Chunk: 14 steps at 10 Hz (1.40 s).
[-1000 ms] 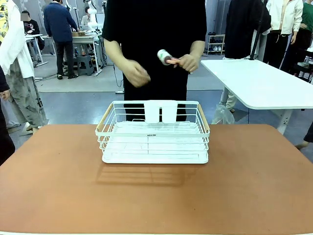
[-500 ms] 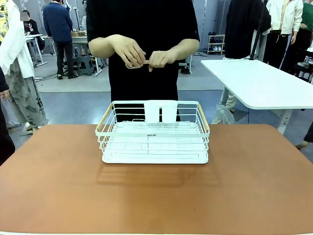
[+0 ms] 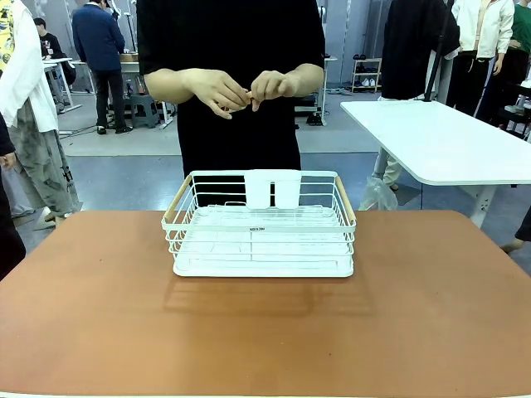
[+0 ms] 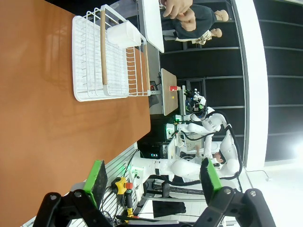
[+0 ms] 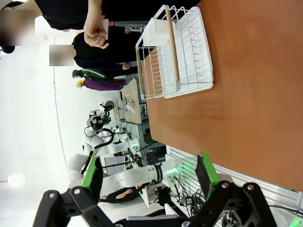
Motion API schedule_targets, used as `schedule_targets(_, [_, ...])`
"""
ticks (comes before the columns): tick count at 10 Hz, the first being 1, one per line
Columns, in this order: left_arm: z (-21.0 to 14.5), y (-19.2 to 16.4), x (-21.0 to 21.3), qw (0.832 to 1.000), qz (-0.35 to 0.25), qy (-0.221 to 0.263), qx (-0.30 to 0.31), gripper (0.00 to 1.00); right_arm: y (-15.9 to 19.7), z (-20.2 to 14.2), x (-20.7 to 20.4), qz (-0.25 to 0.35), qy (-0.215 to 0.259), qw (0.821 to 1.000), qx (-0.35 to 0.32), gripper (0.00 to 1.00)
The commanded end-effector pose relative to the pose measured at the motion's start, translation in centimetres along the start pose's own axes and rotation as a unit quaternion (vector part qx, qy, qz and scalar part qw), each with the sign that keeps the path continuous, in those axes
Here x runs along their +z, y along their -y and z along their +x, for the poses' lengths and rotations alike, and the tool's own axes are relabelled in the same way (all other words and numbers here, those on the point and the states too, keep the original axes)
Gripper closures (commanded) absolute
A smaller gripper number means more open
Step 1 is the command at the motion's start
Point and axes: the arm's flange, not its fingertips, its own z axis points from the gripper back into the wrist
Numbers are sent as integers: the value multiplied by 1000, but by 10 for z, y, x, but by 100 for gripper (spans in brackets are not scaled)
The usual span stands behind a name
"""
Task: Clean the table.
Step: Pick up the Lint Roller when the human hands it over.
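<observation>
Two sets of fingers, both spread wide and empty: left fingers [image 4: 98, 176], right fingers [image 5: 91, 176]. Terracotta counter [image 3: 265, 340] lies ahead of both, carrying a white wire basket [image 3: 262, 269] centre-far, long axis crosswise; neither arm looks nearer

The matte reddish-brown surface [image 3: 431, 315] has a thin pale edge along its near side. A white wire rack [image 3: 261, 269] with pale wooden side handles stands flat on it, toward the far edge and about midway across, casting a soft shadow on its near side.
</observation>
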Motion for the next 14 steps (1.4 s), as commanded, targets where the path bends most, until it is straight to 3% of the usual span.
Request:
schedule_targets(1, [-2, 4, 3, 1000, 2, -1, -4, 0, -1, -1, 0, 5, 0, 1000, 3, 0])
schedule_targets(14, [0, 0, 0, 1000, 0, 0, 0, 0, -1, -1, 0, 5, 0, 1000, 3, 0])
